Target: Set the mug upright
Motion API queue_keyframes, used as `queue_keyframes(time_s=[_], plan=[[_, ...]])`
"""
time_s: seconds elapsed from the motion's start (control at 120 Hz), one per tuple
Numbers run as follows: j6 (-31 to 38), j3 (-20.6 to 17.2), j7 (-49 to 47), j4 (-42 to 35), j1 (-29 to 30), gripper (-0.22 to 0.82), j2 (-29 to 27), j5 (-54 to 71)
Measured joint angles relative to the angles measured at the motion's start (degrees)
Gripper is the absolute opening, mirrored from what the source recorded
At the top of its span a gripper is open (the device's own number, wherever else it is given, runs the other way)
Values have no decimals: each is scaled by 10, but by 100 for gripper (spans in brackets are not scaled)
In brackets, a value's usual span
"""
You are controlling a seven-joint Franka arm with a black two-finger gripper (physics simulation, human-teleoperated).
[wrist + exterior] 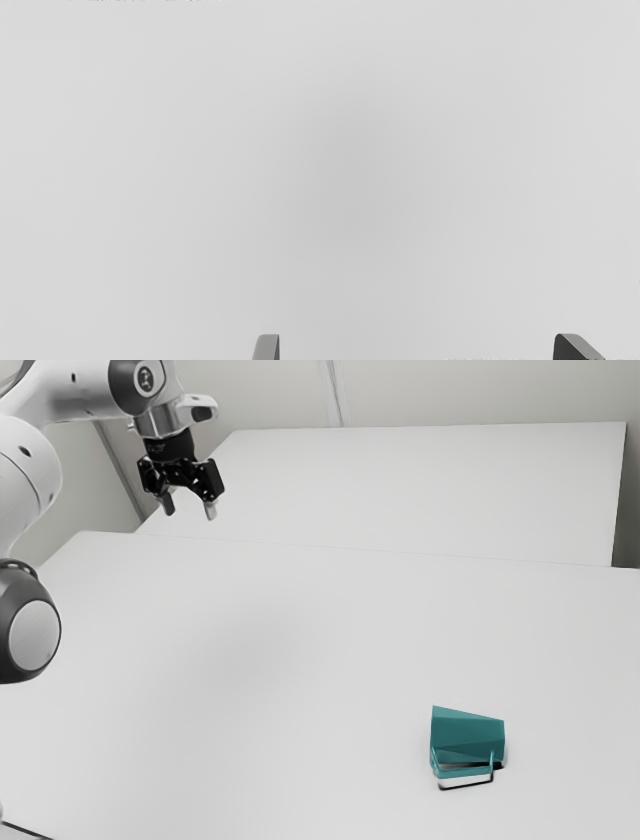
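One teal, angular mug [467,735] lies on its side in the near part of a white table [300,660], toward the exterior view's right. What looks like its squared handle [465,772] faces the camera. One white and black robot arm [85,390] reaches in from the exterior view's left. At its end, farther back than the mug and well apart from it, one black gripper [189,510] hangs above the table, pointing down. Its two fingers stand wide apart, with nothing held between them. Beyond the table is a second white surface [430,490], and behind that, pale walls [480,390]. The exterior view gives the mug, the arm's links and the room; the wrist view gives a close look at the two fingertips [268,348], spread well apart, and a soft, dim shadow [355,200] on the pale surface below the hand.
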Motion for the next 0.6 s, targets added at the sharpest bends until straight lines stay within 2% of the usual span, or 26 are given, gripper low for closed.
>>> queue_keyframes(time_s=[0.133, 0.225, 0.4, 0.525, 0.6], plan=[[-1, 1, 1, -2, -3, 60, -5, 0], [0, -2, 2, -36, -11, 60, -37, 0], [35, -19, 3, -233, -19, 60, -152, -59], [102, -43, 3, -366, -13, 60, -217, -115], [152, -60, 4, -446, -30, 60, -259, -158]])
